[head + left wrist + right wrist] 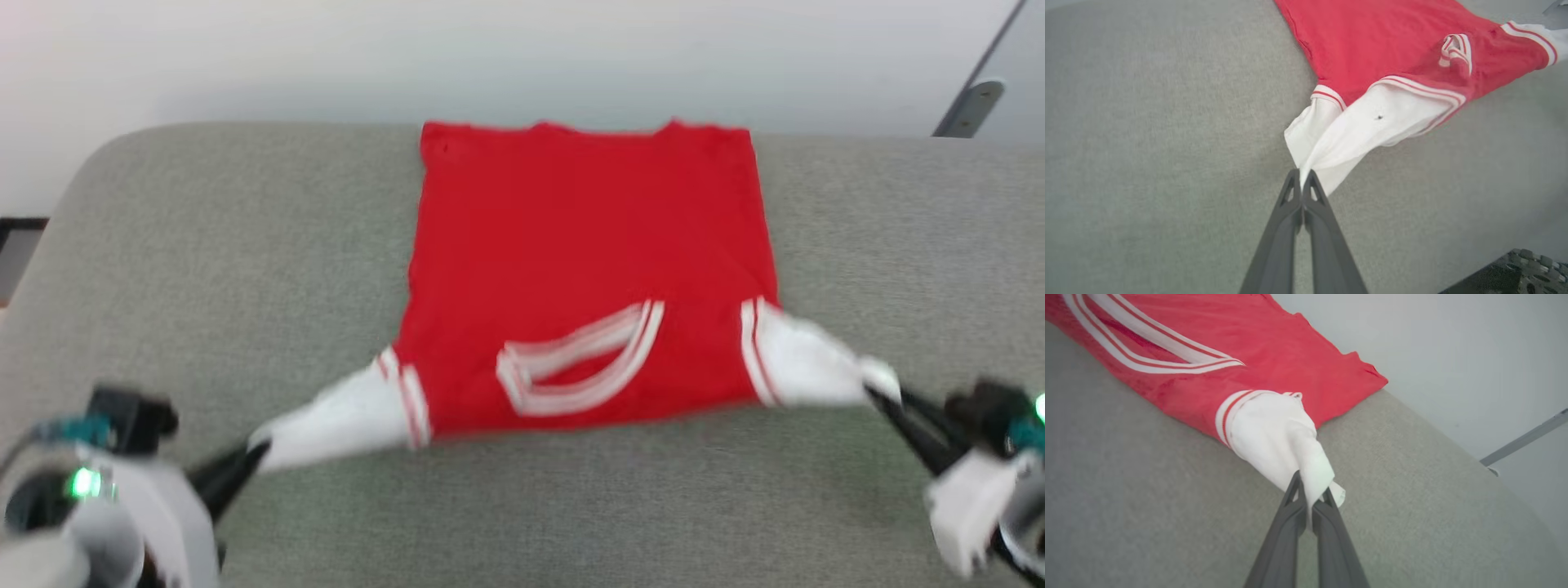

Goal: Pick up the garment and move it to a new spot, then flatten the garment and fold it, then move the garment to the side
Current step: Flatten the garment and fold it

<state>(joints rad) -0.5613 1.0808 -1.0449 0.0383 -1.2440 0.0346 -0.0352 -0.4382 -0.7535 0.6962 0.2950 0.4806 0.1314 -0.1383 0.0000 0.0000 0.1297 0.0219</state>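
Observation:
The garment (584, 269), a small red jersey, lies spread on the grey cushioned surface (245, 245), plain red side up, with its striped neckline toward me; lettering and number are hidden. Its two white sleeves are pulled out sideways. My left gripper (249, 456) is shut on the tip of the left sleeve (343, 416), and the left wrist view shows the dark fingers (1301, 179) pinching the white cloth (1372, 122). My right gripper (878, 392) is shut on the right sleeve (804, 355); in the right wrist view the fingers (1310, 490) clamp bunched white cloth (1278, 437).
The far edge of the grey surface meets a pale wall (522, 57). A grey metal bar (976, 94) slants at the upper right. The surface's rounded left corner (90, 171) and a dark patterned floor (1515, 273) are near.

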